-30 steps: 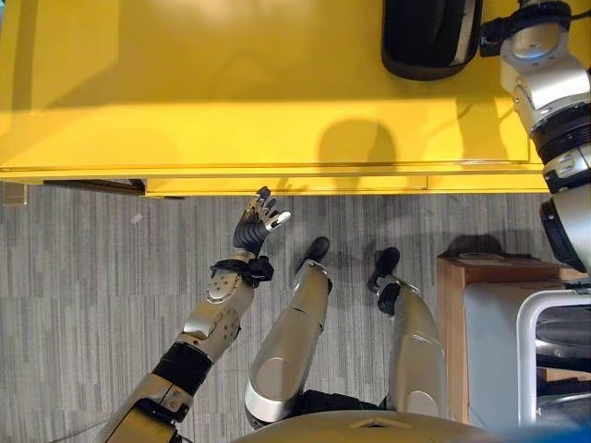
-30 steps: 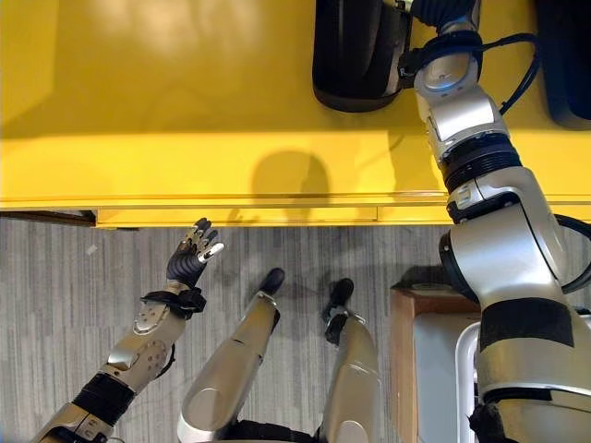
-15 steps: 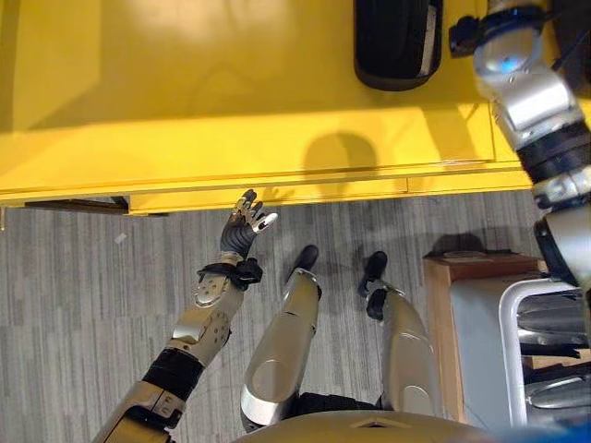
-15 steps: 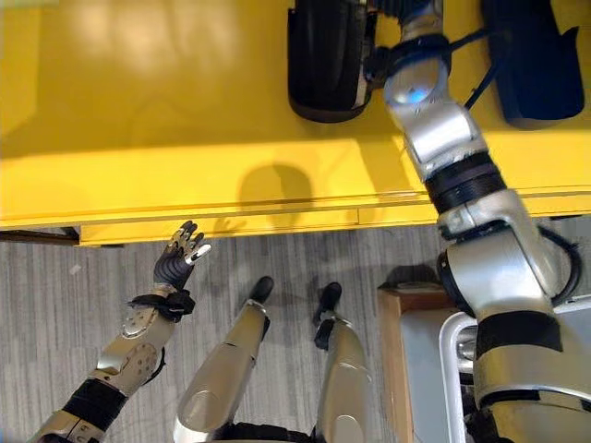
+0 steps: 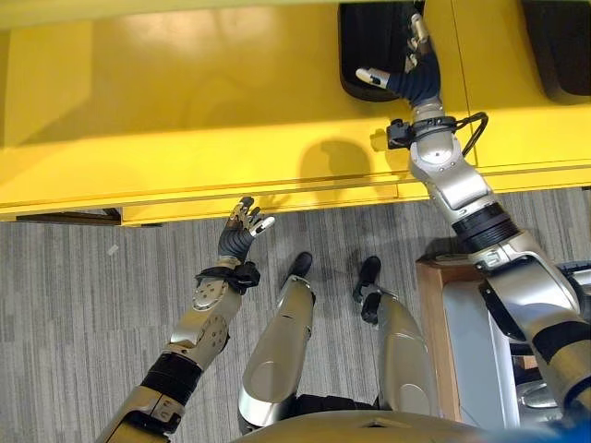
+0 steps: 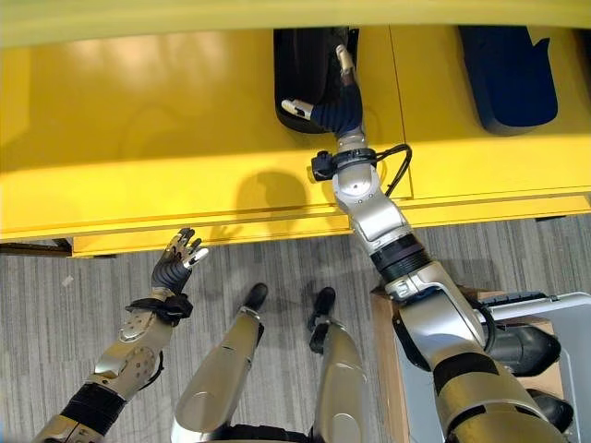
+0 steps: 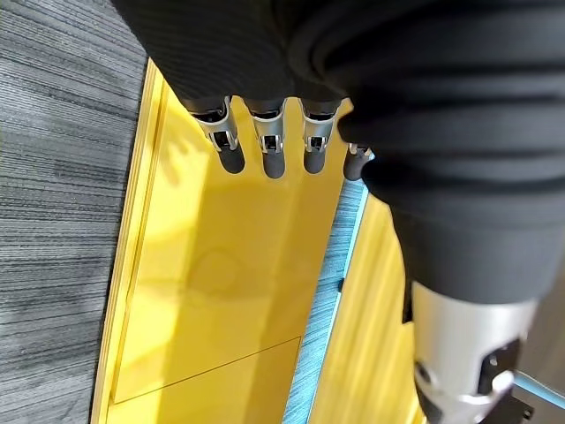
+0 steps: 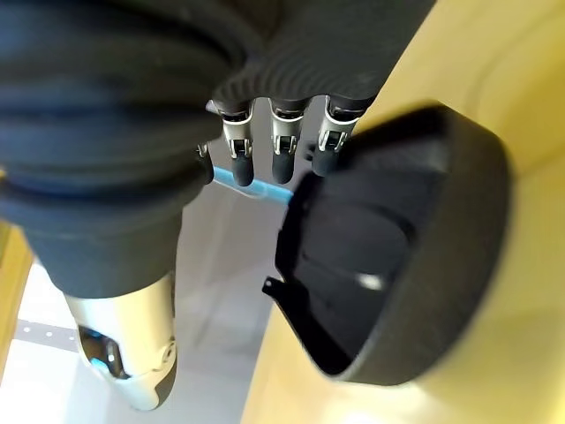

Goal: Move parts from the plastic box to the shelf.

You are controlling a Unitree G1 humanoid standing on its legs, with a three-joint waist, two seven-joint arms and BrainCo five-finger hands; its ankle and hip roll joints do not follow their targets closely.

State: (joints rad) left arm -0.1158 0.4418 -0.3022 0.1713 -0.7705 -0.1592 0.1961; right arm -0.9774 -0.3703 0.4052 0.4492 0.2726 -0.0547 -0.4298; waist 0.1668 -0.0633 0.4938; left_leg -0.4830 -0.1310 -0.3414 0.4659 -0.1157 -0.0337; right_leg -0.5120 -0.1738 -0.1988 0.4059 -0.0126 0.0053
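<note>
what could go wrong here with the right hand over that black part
The right hand is open above the black part on the yellow shelf; pulling back, its fingers could catch the part's rim and drag it toward the shelf's front edge. The left hand, open close to that edge, might bump it.

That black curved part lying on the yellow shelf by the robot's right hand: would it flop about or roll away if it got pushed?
The black part looks like a moulded hollow shell with a firm rim, so probably stiff, not floppy. Being hollow, it is likely light for its size. It lies flat on the yellow shelf, so a nudge from the open right hand would likely slide it, not roll it.
</note>
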